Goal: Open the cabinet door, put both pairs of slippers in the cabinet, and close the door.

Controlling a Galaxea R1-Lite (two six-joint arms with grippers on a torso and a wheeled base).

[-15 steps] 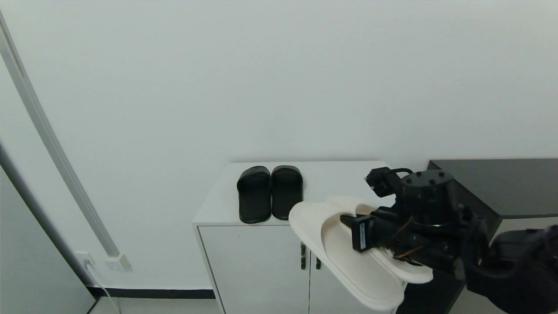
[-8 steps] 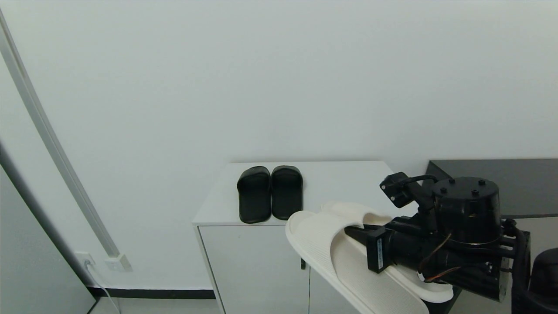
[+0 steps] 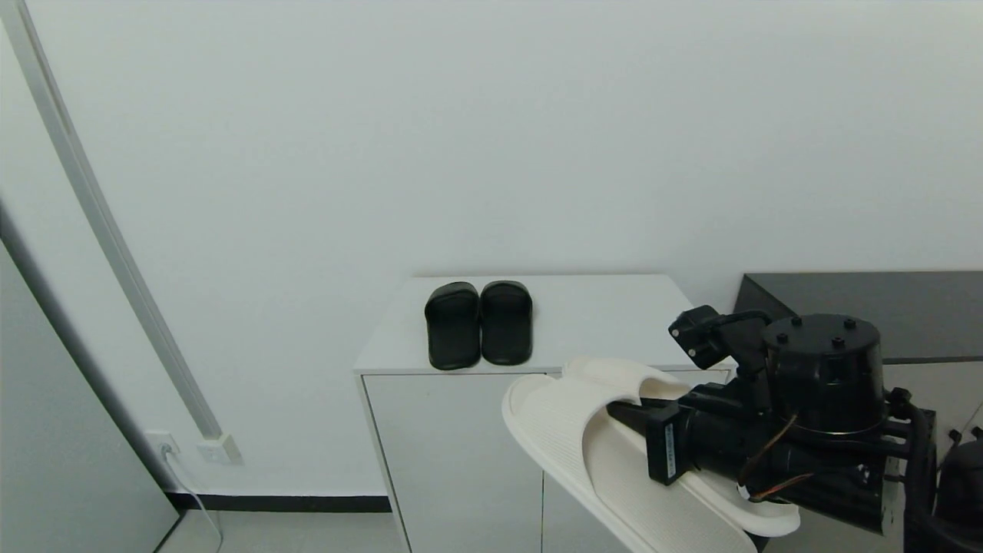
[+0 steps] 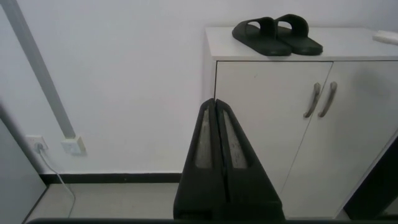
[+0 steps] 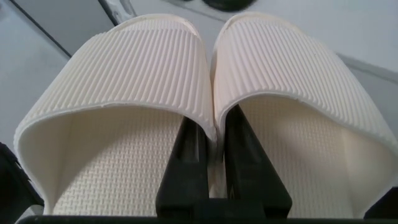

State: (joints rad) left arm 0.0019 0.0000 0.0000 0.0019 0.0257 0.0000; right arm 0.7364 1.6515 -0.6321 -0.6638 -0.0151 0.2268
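Observation:
A pair of black slippers [image 3: 479, 322] lies side by side on top of the white cabinet [image 3: 453, 453]. Both cabinet doors stand closed, their two vertical handles [image 4: 319, 99] meeting at the middle. My right gripper [image 3: 626, 411] hangs in front of the cabinet's right half, at about the height of its top. It is shut on the pair of cream ribbed slippers [image 3: 584, 445], pinching their inner straps [image 5: 211, 93] together, with the right gripper [image 5: 211, 134] reaching under the straps. My left gripper [image 4: 215, 102] is shut on nothing and hangs low, to the left in front of the cabinet, with the black slippers [image 4: 278, 34] above.
A dark table [image 3: 883, 307] adjoins the cabinet on the right. A wall socket with a cable [image 3: 165, 445] and a slanted conduit [image 3: 115, 253] are on the left wall. Open floor [image 4: 112, 202] lies before the cabinet's left side.
My right arm drew the cream slippers a little back from the cabinet. The head view then shifted, so the cabinet looks a little farther off.

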